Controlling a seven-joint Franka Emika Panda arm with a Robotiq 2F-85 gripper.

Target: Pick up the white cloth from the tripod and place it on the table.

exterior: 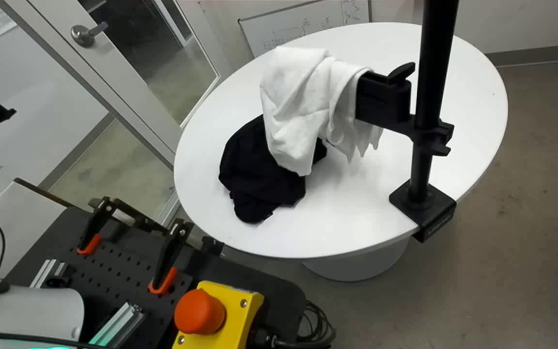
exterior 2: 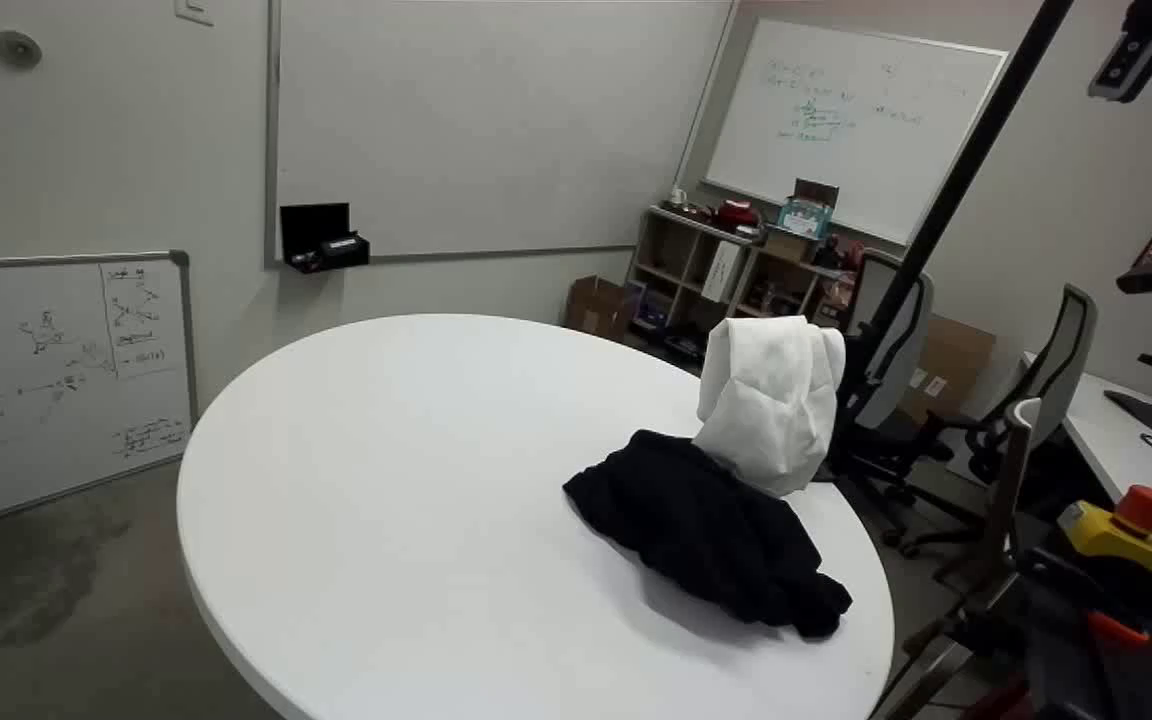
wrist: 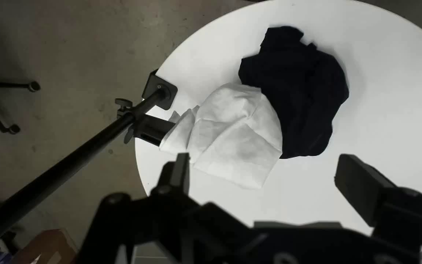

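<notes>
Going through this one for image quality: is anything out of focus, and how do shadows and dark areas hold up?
Wrist view: the gripper's nearest parts are blurred, while folds on the white cloth read clearly; the black cloth is nearly a flat dark patch. In an exterior view, a soft shadow lies on the table along the black cloth's lower edge.

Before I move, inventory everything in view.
Table: one, white, central
Stand: one, black, at table edge
White cloth: one, white, draped on stand
Dark cloth: one, black, on table
Worktop: one, black, beside table
Stop button: one, red on yellow, on worktop
Clamps: at least two, black and orange, on worktop
Door: one, pale, beyond table
Whiteboards: at least three, white, along walls
Shelving: one row, pale, below whiteboard
Chairs: at least two, grey-black, beyond stand
Gripper: one, black, low in wrist view, open
</notes>
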